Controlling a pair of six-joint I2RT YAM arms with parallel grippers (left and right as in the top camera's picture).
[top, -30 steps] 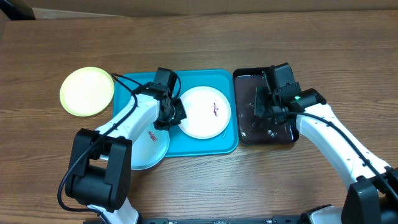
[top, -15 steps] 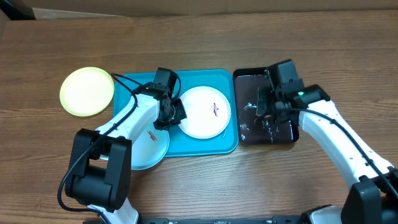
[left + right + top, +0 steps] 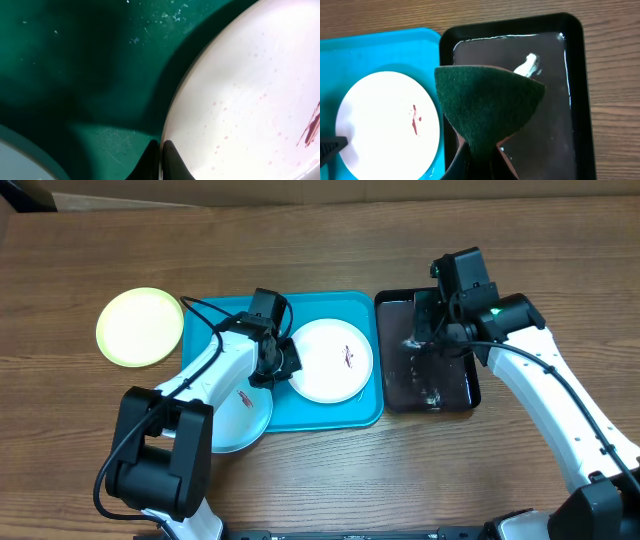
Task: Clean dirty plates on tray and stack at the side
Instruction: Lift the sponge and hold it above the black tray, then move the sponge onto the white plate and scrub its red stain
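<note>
The white plate [image 3: 330,360] lies on the turquoise tray [image 3: 300,308] and has a reddish smear near its middle. My left gripper [image 3: 279,366] is shut on its left rim; the left wrist view shows the jaws [image 3: 161,149] pinching the edge of the white plate [image 3: 250,100]. The light blue plate [image 3: 232,420], also smeared, overlaps the tray's front left corner under the left arm. The yellow-green plate [image 3: 140,327] lies on the table to the left. My right gripper [image 3: 480,162] is shut on a dark green sponge [image 3: 490,105] above the black tray [image 3: 580,100].
The glossy black tray [image 3: 400,305] stands right of the turquoise tray and holds water with a bit of white foam [image 3: 527,64]. Wooden table lies all around. A black cable runs from the left arm over the tray's back left corner.
My right gripper has lifted the sponge out of the black tray's water and moved toward the back. The left gripper and the plates have not moved.
</note>
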